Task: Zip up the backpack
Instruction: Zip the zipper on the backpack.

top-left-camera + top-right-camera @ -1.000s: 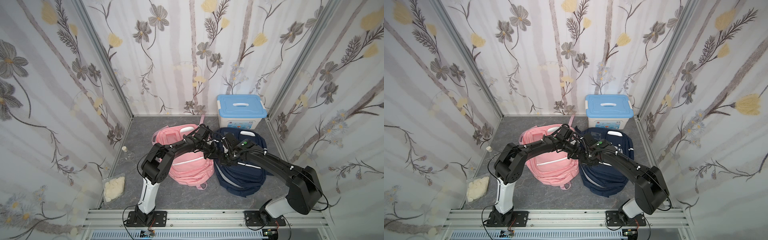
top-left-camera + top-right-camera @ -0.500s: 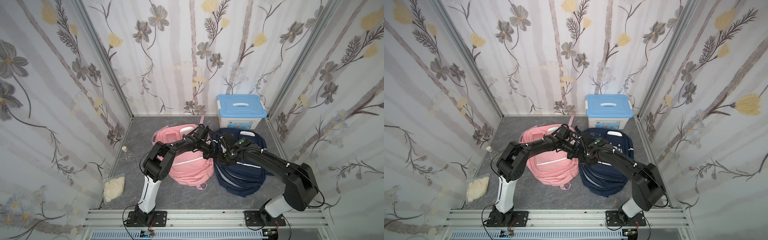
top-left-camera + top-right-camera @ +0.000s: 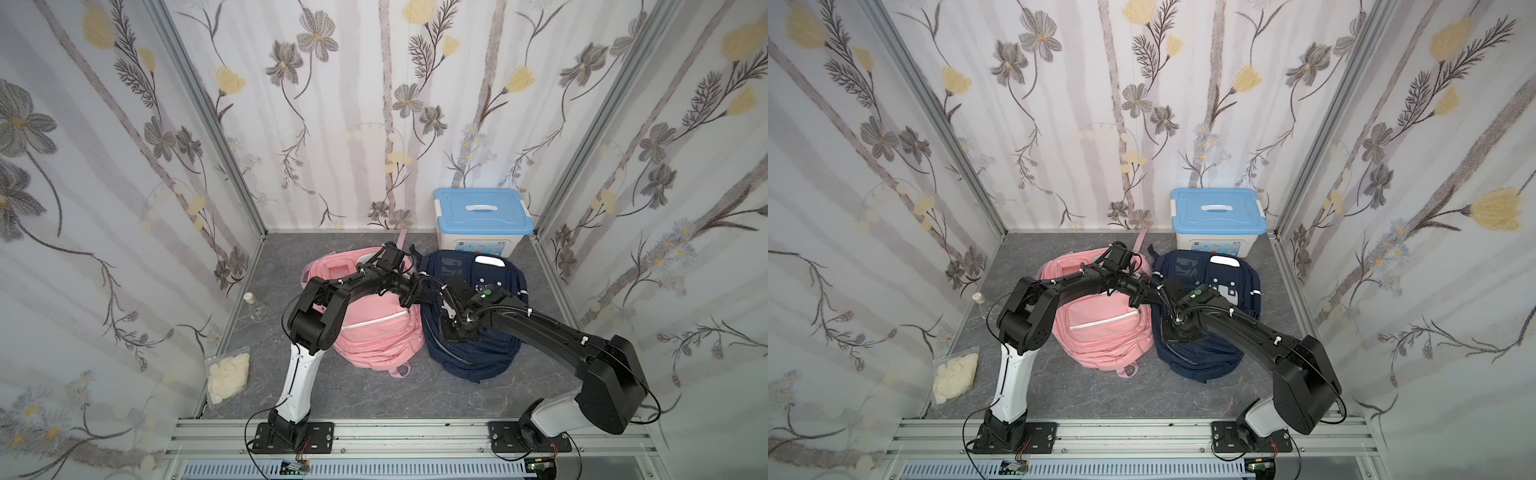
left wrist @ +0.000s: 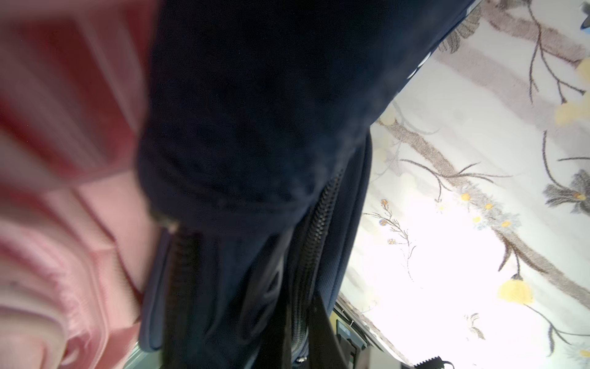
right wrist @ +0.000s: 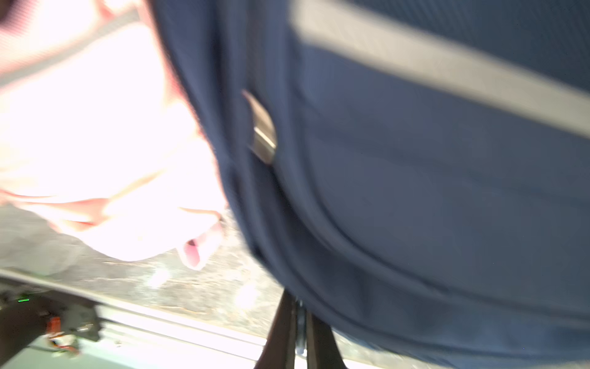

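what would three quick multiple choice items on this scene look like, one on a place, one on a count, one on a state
1. Where does the blue-lidded box stand?
A) at the back wall, behind the navy backpack
B) on top of a backpack
C) by the left arm's base

2. How many backpacks lie on the floor?
A) one
B) two
C) three

3. How does the right gripper stand?
A) wide open
B) out of every view
C) shut

Answers:
1 A: both top views show the box against the back wall, beyond the navy backpack.
2 B: the pink backpack and the navy one lie side by side.
3 C: the right wrist view shows it closed, down at the navy fabric.
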